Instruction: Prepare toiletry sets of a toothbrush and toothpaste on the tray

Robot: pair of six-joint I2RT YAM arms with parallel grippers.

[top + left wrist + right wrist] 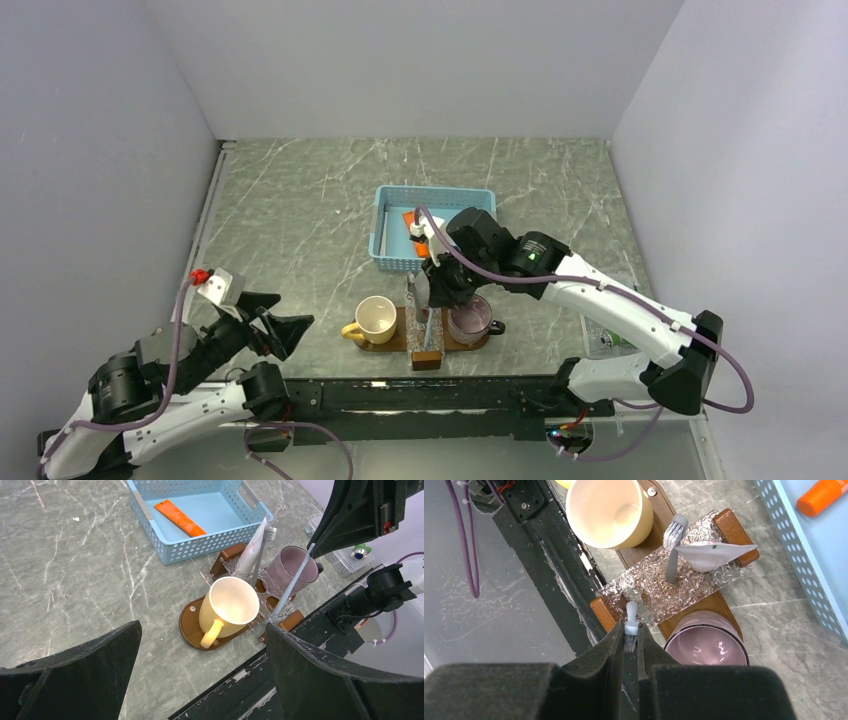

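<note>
The dark-brown tray (395, 343) lies near the front edge and carries a yellow cup (376, 318), a purple cup (469, 321) and a clear-topped holder (426, 352). My right gripper (630, 630) is shut on the bristle end of the pale-blue toothbrush (292, 582). The brush stands nearly upright with its lower end at the holder (659, 582). A grey toothbrush (672, 545) and a white toothpaste tube (714, 555) stand in the holder. An orange tube (179, 517) lies in the blue basket (200, 547). My left gripper (285, 325) is open and empty, left of the tray.
The light-blue basket (388, 228) stands just behind the tray. A small clear plastic box (345, 560) sits to the right, under my right arm. The black base rail (420, 395) runs along the near edge, close to the tray.
</note>
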